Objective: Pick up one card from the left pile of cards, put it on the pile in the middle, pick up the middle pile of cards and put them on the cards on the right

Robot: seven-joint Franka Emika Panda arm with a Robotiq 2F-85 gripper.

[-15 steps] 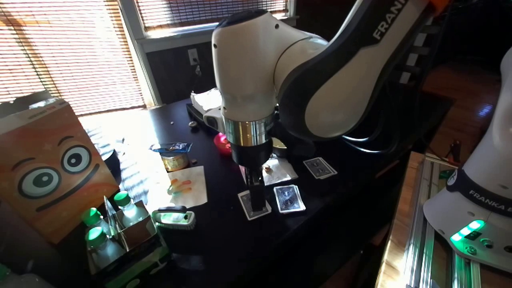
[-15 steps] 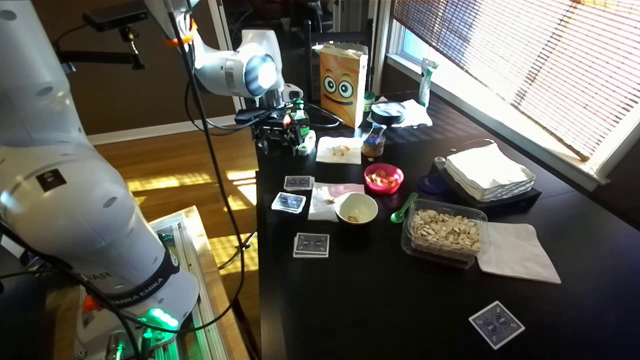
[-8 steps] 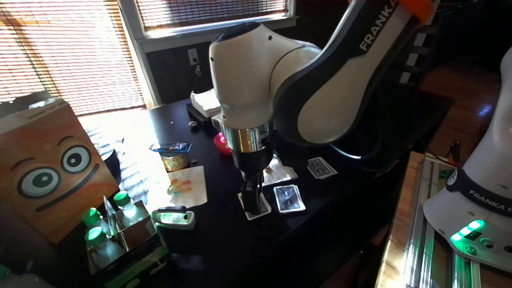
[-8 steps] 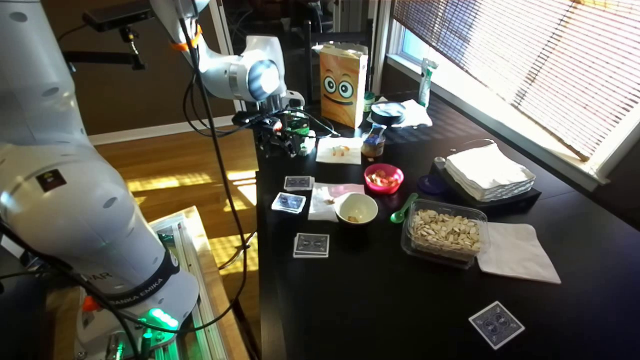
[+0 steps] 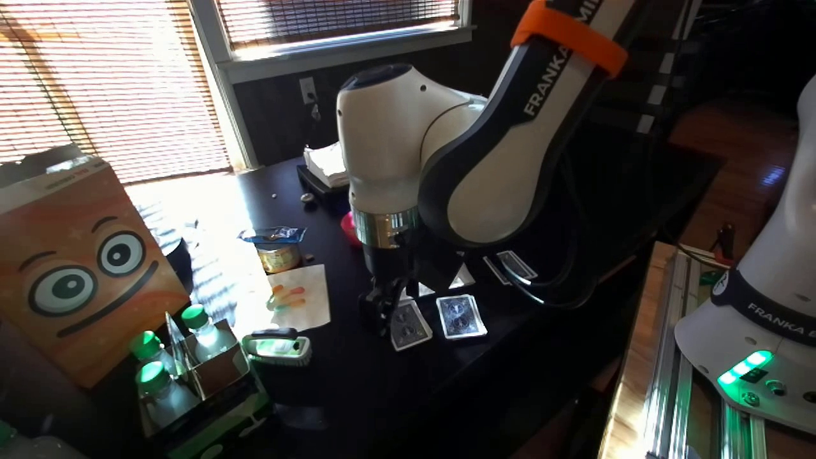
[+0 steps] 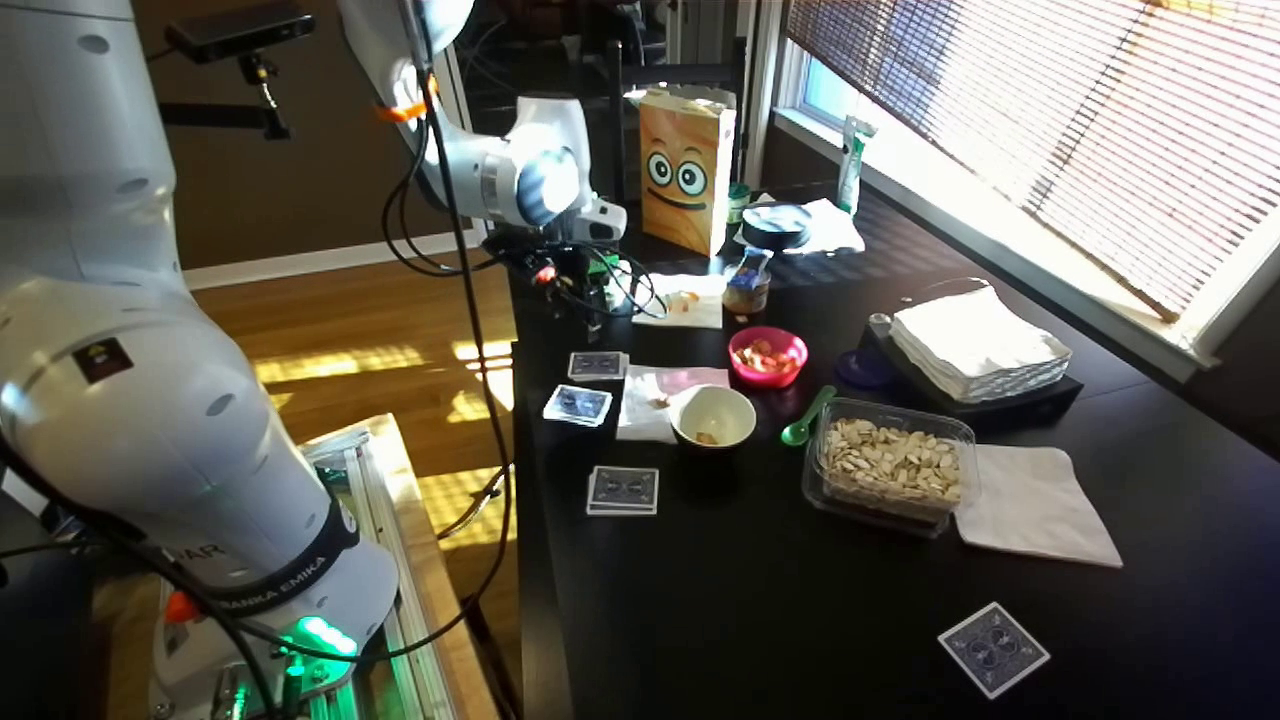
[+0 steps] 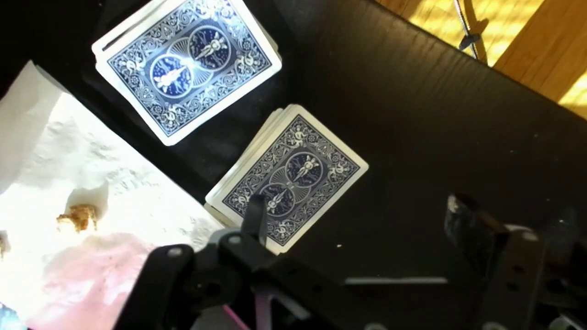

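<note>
Your arm (image 5: 503, 185) had shifted since the earlier frame: in an exterior view the gripper (image 7: 354, 201), which half a second before hid much of the left pile (image 7: 293, 178), stood off at that pile's edge and left most of it uncovered. More of the orange band (image 5: 570, 38) on the arm showed as well. All three piles lay where they had been.

Your gripper had its fingers (image 7: 256, 217) spread wide apart. In the wrist view one of them overlapped a short end of the left pile, while the other showed against the dark table (image 7: 403, 183); you could not tell from these views whether the first touched the cards.

You had the left pile face down, its lower cards peeping out along one side. Just beside it was the middle pile (image 7: 190, 68), brightly lit, also backs up and a little uneven. Farther along sat the right pile (image 6: 625, 488), near the white bowl (image 6: 725, 405), and a single card (image 6: 993, 650) lay well apart. Next to the left and middle piles was a napkin (image 7: 114, 174), with a pink bowl (image 6: 768, 380) beyond.
</note>
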